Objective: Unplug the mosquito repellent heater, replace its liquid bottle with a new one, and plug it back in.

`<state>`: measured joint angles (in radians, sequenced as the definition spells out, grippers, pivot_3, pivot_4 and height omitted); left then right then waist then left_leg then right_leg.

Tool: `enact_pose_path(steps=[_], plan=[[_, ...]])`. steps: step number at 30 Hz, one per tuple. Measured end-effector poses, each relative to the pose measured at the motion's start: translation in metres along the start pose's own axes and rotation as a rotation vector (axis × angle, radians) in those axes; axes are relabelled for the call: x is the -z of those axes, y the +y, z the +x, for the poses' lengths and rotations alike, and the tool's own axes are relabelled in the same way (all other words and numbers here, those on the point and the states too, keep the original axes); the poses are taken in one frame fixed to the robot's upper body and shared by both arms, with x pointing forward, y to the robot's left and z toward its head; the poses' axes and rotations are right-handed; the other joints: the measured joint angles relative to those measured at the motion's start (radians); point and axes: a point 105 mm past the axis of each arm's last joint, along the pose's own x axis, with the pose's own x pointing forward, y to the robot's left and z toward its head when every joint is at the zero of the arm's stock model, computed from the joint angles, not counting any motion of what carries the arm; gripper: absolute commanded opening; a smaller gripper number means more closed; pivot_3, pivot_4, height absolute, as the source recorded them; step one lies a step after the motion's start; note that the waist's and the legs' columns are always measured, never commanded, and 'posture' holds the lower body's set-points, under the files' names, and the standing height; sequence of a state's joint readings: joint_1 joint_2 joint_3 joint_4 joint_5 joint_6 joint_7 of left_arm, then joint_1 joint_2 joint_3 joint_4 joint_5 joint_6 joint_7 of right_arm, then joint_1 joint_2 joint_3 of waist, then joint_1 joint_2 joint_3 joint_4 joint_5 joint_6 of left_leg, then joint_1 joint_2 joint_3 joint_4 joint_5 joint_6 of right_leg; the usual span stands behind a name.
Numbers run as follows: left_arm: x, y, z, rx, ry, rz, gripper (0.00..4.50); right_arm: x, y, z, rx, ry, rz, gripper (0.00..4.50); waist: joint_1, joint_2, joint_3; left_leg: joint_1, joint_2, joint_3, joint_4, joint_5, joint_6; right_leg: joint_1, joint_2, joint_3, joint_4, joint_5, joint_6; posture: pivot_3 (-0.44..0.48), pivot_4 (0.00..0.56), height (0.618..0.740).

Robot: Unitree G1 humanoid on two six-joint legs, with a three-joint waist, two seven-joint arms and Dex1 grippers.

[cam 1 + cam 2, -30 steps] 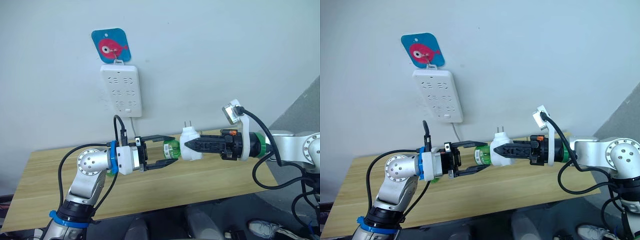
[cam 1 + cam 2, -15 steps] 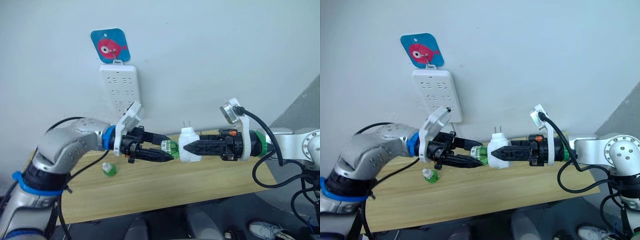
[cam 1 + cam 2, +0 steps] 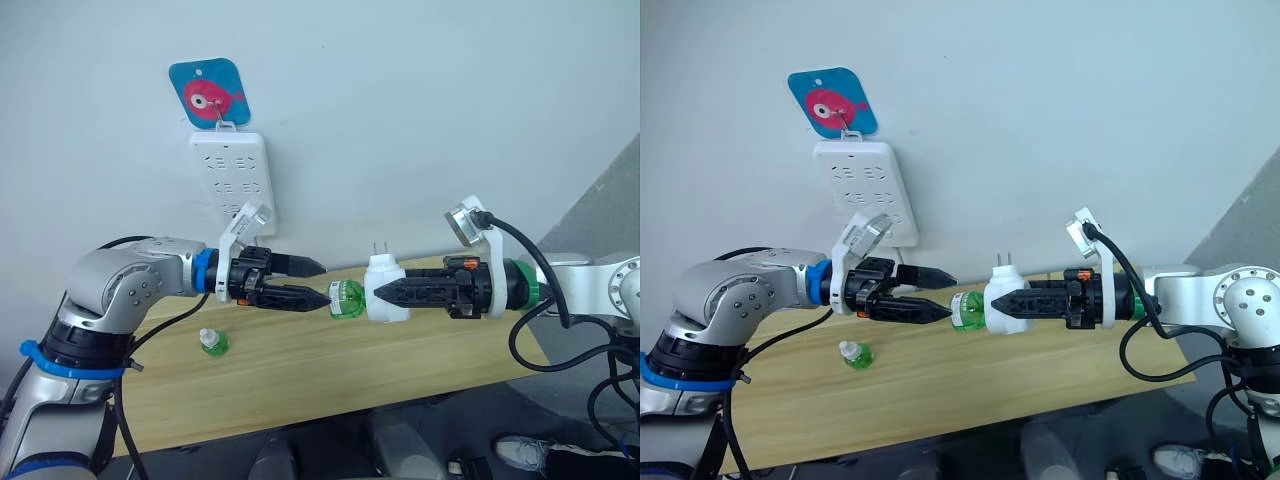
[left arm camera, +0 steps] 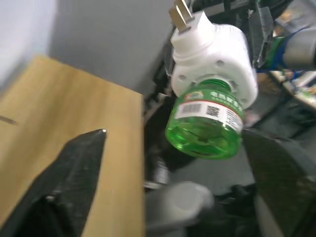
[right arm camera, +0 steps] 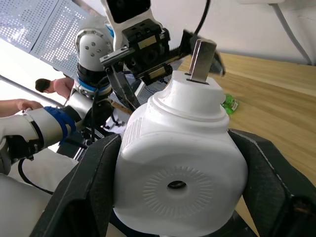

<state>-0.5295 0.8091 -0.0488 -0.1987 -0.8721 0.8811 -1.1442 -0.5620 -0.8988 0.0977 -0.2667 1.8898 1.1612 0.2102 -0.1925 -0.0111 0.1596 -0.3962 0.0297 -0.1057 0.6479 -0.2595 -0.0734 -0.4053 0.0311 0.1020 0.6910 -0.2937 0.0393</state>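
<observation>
At frame centre, the heater [image 3: 383, 290] is clamped in the right gripper [image 3: 390, 292], green bottle [image 3: 346, 299] screwed into it. The left gripper [image 3: 318, 283] is spread wide just left of the bottle, seemingly not touching. A second bottle [image 3: 212, 341] is seen on the table [image 3: 330, 365], lower left.

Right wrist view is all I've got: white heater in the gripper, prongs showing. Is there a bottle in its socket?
Observer: Yes. A green bottle sits in the mosquito repellent heater, on the side away from the right gripper that holds it.
Operator: Has the left gripper got that bottle?
Observer: No. The left gripper is open, with its tips just at the bottle's base.
Operator: Where's the power strip?
Observer: The power strip hangs on the wall, above the left arm.
</observation>
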Motion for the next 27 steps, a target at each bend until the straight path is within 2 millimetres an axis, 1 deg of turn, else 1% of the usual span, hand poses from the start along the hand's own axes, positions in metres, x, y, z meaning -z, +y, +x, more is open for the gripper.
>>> enact_pose_path(steps=[2, 4, 11, 13, 14, 15, 16, 18, 19, 20, 22, 25, 27], plan=[[0.000, 0.002, -0.004, -0.048, -0.041, 0.036, 4.50, 0.000, -0.001, -0.001, -0.003, -0.009, 0.021, 3.07, 0.001, 0.000, 0.000, 0.000, 0.000, 0.000, 0.000, 0.000, 0.000, 0.000, 0.000, 0.000, 0.000, 0.000, 0.000, -0.208, 0.119, 0.736], [0.002, 0.005, -0.007, -0.092, -0.063, 0.027, 4.50, -0.001, -0.001, -0.001, -0.003, -0.015, 0.025, 3.07, 0.001, 0.000, 0.000, 0.000, 0.000, 0.000, 0.000, 0.000, 0.000, 0.000, 0.000, 0.000, 0.000, 0.000, 0.000, -0.208, 0.119, 0.736], [-0.001, 0.005, -0.008, -0.115, -0.072, 0.040, 4.50, -0.001, 0.001, -0.001, -0.015, -0.018, 0.034, 3.07, 0.001, 0.000, 0.000, 0.000, 0.000, 0.000, 0.000, 0.000, 0.000, 0.000, 0.000, 0.000, 0.000, 0.000, 0.000, -0.208, 0.119, 0.736], [0.000, 0.005, -0.008, -0.118, -0.074, 0.052, 4.50, -0.001, 0.001, -0.001, -0.013, -0.018, 0.034, 3.07, 0.001, 0.000, 0.000, 0.000, 0.000, 0.000, 0.000, 0.000, 0.000, 0.000, 0.000, 0.000, 0.000, 0.000, 0.000, -0.205, 0.111, 0.736], [0.004, 0.006, -0.011, -0.148, -0.087, 0.133, 4.50, -0.002, 0.000, -0.001, -0.013, -0.023, 0.038, 3.07, 0.000, 0.001, -0.001, 0.000, 0.000, 0.000, -0.001, 0.000, 0.000, 0.000, 0.000, 0.000, -0.001, 0.000, 0.000, -0.205, 0.111, 0.736], [0.011, 0.003, -0.014, -0.179, -0.119, 0.266, 4.50, -0.003, -0.002, -0.002, -0.007, -0.038, 0.052, 3.07, -0.005, 0.005, -0.003, 0.002, 0.000, 0.004, -0.002, 0.000, 0.000, 0.000, -0.001, 0.003, -0.002, 0.002, -0.004, -0.205, 0.111, 0.736], [0.023, -0.002, -0.013, -0.183, -0.135, 0.371, 4.50, -0.006, -0.008, -0.005, 0.011, -0.066, 0.073, 3.07, -0.006, 0.005, -0.004, 0.004, 0.000, 0.009, -0.003, 0.000, 0.000, 0.001, -0.001, 0.006, -0.001, 0.003, -0.005, -0.206, 0.111, 0.736], [0.047, -0.013, -0.010, -0.164, -0.120, 0.512, 4.50, -0.009, -0.016, -0.008, 0.037, -0.095, 0.100, 3.07, -0.002, 0.004, -0.003, 0.002, 0.001, 0.008, -0.002, 0.000, 0.000, -0.001, -0.001, 0.006, 0.000, 0.003, -0.005, -0.206, 0.111, 0.736], [0.050, -0.014, -0.011, -0.160, -0.104, 0.565, 4.50, -0.010, -0.017, -0.009, 0.039, -0.102, 0.104, 3.07, 0.001, 0.003, -0.003, 0.002, 0.001, 0.007, -0.002, 0.000, 0.000, -0.001, -0.001, 0.005, 0.001, 0.003, -0.005, -0.206, 0.111, 0.736], [0.048, -0.013, -0.013, -0.168, -0.099, 0.629, 4.50, -0.011, -0.016, -0.008, 0.036, -0.104, 0.104, 3.07, 0.011, 0.003, -0.003, 0.001, 0.001, 0.006, -0.001, 0.000, 0.000, -0.001, -0.001, 0.003, 0.001, 0.002, -0.004, -0.206, 0.111, 0.736], [0.041, -0.009, -0.019, -0.205, -0.113, 0.700, 4.50, -0.011, -0.016, -0.007, 0.031, -0.105, 0.105, 3.07, 0.023, 0.003, -0.003, 0.001, 0.000, 0.007, 0.001, 0.000, 0.001, 0.000, -0.001, 0.004, 0.001, 0.001, 0.000, -0.204, 0.111, 0.736], [0.031, -0.004, -0.020, -0.235, -0.154, 0.747, 4.50, -0.011, -0.016, -0.008, 0.033, -0.104, 0.104, 3.07, 0.027, 0.003, -0.003, 0.000, 0.000, 0.008, 0.005, 0.000, 0.001, 0.001, -0.001, 0.006, 0.000, 0.002, 0.003, -0.204, 0.111, 0.736], [0.030, -0.005, -0.018, -0.234, -0.170, 0.765, 4.50, -0.011, -0.016, -0.008, 0.039, -0.104, 0.104, 3.07, 0.024, 0.003, -0.003, 0.000, 0.000, 0.011, 0.006, 0.000, 0.001, 0.001, -0.001, 0.009, 0.000, 0.003, 0.004, -0.200, 0.109, 0.736]])
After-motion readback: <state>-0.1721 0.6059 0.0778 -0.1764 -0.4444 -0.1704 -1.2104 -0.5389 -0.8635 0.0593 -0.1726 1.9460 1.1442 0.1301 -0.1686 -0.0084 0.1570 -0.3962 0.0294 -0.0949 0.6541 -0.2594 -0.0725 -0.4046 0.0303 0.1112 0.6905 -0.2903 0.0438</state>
